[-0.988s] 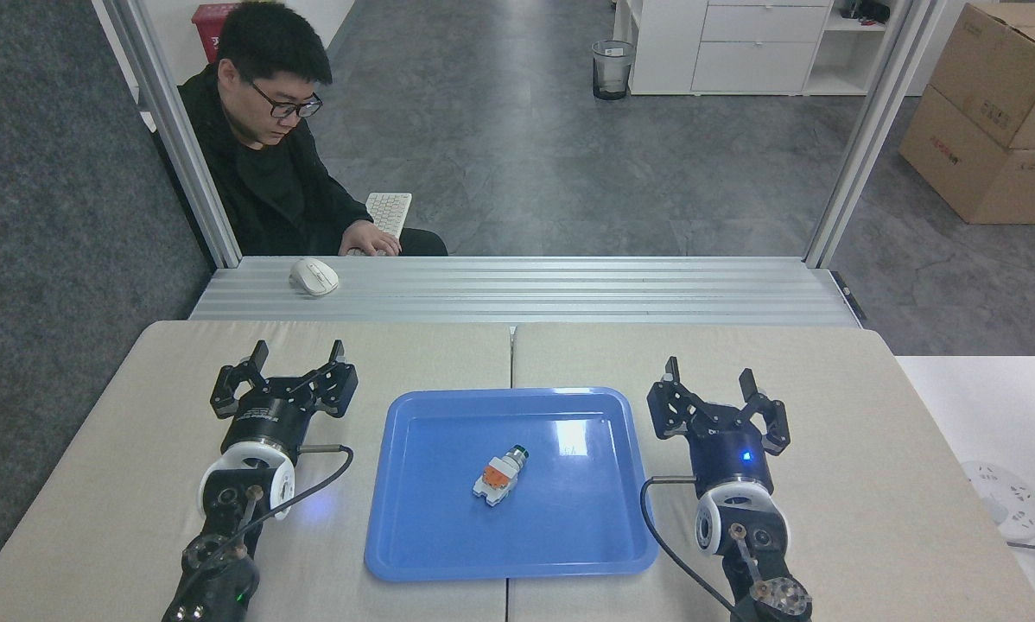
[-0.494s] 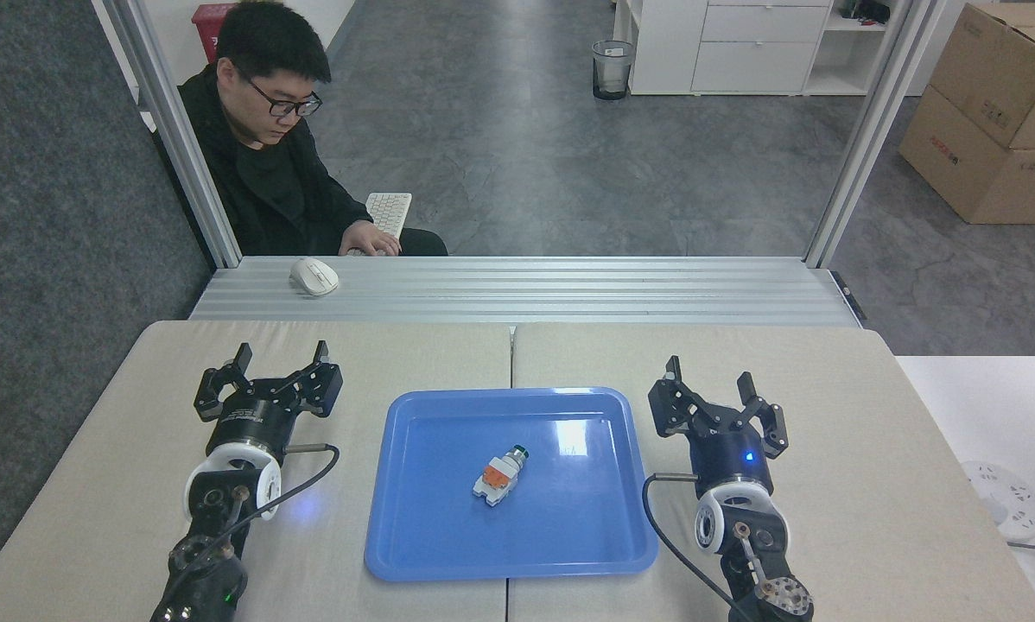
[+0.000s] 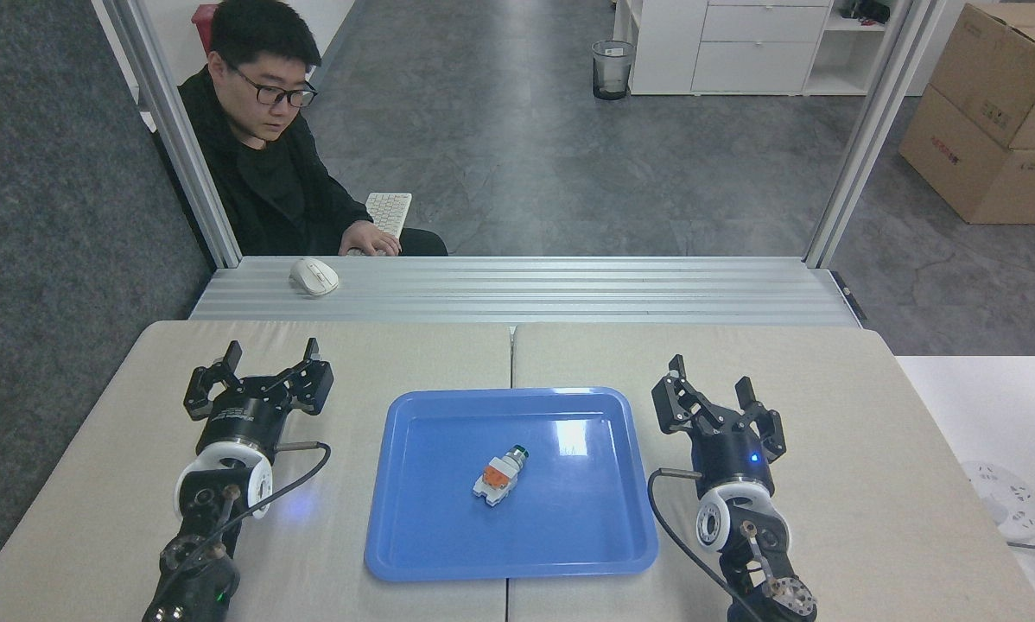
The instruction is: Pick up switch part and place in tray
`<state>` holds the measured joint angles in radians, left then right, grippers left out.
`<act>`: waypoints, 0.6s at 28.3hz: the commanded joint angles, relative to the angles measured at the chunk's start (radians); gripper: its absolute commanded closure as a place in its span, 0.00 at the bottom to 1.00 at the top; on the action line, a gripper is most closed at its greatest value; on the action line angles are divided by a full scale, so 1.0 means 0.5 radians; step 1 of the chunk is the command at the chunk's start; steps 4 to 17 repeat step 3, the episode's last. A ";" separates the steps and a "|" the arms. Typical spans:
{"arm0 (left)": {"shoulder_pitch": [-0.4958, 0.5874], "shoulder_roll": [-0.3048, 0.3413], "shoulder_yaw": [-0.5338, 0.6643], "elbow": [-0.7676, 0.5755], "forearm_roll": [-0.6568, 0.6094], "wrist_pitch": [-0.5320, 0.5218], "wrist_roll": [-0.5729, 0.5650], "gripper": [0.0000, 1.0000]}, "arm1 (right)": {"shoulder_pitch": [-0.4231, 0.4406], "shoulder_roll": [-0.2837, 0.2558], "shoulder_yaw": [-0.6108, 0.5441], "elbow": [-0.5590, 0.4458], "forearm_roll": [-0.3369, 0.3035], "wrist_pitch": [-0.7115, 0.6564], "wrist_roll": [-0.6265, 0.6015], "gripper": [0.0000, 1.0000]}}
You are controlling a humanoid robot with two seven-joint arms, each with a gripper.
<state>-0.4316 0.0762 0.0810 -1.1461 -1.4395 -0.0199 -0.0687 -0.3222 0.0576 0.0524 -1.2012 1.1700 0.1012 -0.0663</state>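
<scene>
Our left gripper (image 3: 268,355), black with its fingers spread apart and empty, has drifted further toward the left of the frame over the last second, away from the large glossy blue plastic tray (image 3: 414,536) with its rounded corners and raised rim. At the tray's centre lies the small switch part (image 3: 500,476), white blocky base, orange middle, silver collar, dark green tip, unmoved on its side. On the right of the frame our right gripper (image 3: 709,387) stands apart too, barely shifted. We judge the placing done, the left arm retreating over the matte beige desk (image 3: 872,449).
</scene>
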 commanded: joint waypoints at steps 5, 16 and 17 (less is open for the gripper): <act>0.004 0.029 0.019 -0.012 0.001 0.000 -0.001 0.01 | -0.003 -0.005 -0.010 0.000 -0.272 0.000 -0.002 0.00; 0.004 0.029 0.019 -0.012 0.001 0.000 -0.001 0.01 | -0.003 -0.005 -0.010 0.000 -0.272 0.000 -0.002 0.00; 0.004 0.029 0.019 -0.012 0.001 0.000 -0.001 0.01 | -0.003 -0.005 -0.010 0.000 -0.272 0.000 -0.002 0.00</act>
